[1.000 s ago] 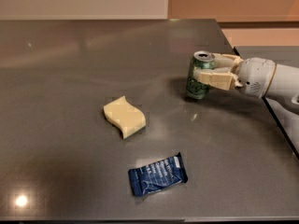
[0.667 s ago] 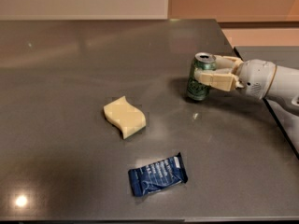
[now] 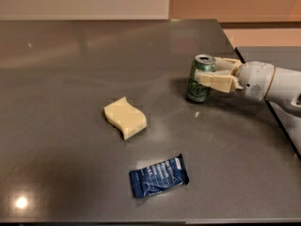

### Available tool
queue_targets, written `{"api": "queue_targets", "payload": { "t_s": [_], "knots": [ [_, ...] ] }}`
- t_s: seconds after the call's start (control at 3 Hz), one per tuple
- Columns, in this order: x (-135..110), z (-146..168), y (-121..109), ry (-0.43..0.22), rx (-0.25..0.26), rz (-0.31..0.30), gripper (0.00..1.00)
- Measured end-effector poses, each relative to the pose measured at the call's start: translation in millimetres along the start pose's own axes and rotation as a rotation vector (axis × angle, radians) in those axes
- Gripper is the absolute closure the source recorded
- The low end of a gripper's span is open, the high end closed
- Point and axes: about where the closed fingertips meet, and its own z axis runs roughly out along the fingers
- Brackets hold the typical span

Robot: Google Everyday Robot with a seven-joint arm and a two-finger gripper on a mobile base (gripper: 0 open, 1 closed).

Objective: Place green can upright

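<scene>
The green can (image 3: 198,90) stands upright on the dark grey table (image 3: 70,79) at the right, silver top up. My gripper (image 3: 208,70) reaches in from the right, its cream fingers (image 3: 217,82) on either side of the can at mid-height, opening around it. The can's base rests on the tabletop. The white arm (image 3: 268,83) extends off the right edge.
A pale yellow S-shaped sponge (image 3: 125,117) lies in the middle of the table. A dark blue snack wrapper (image 3: 158,176) lies near the front edge. The table's right edge (image 3: 282,126) runs just below the arm.
</scene>
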Motion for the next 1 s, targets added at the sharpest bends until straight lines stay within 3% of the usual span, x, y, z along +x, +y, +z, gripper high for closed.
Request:
{"api": "queue_targets", "payload": {
  "t_s": [0.33, 0.67, 1.0],
  "knots": [
    [-0.5, 2.4, 1.4, 0.0, -0.005, -0.001, 0.14],
    [-1.1, 4.8, 2.7, 0.0, -0.009, -0.001, 0.0],
    [-1.1, 4.9, 2.8, 0.0, -0.009, -0.001, 0.0]
  ]
}}
